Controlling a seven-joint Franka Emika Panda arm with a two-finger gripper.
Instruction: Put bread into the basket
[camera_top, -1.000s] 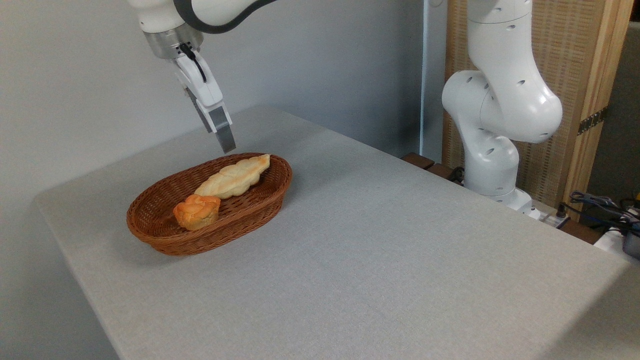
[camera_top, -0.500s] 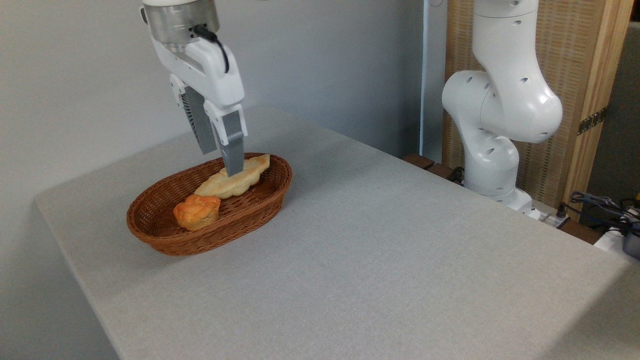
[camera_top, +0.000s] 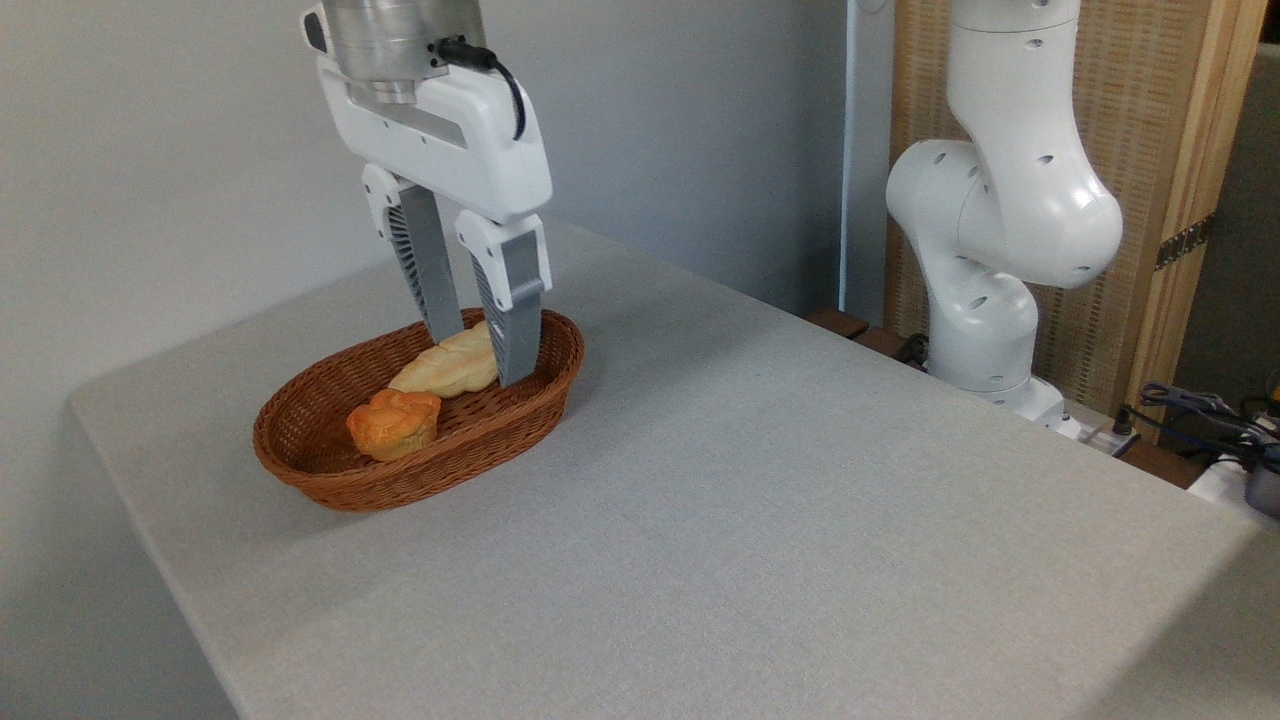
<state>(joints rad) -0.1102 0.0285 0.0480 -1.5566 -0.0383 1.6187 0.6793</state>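
Observation:
The bread (camera_top: 445, 370), a pale-golden braided loaf, lies inside the brown wicker basket (camera_top: 300, 468) along its far side. My gripper (camera_top: 480, 357) hangs over the basket's right end, open, pointing down. One of its grey fingers (camera_top: 430, 275) hides the loaf's right tip. The fingers are at the bread's right end in view; I cannot tell how far above it they are or whether they touch it.
A small round orange-brown bun (camera_top: 394, 422) sits in the basket in front of the loaf. The arm's white base (camera_top: 1000, 250) stands at the table's far right, before a wooden screen. Cables (camera_top: 1200, 410) lie off the right edge. The table's left edge runs close to the basket.
The gripper has turned, come up and shifted right, from beyond the basket's far rim to above the loaf. Bread, bun and basket have not moved.

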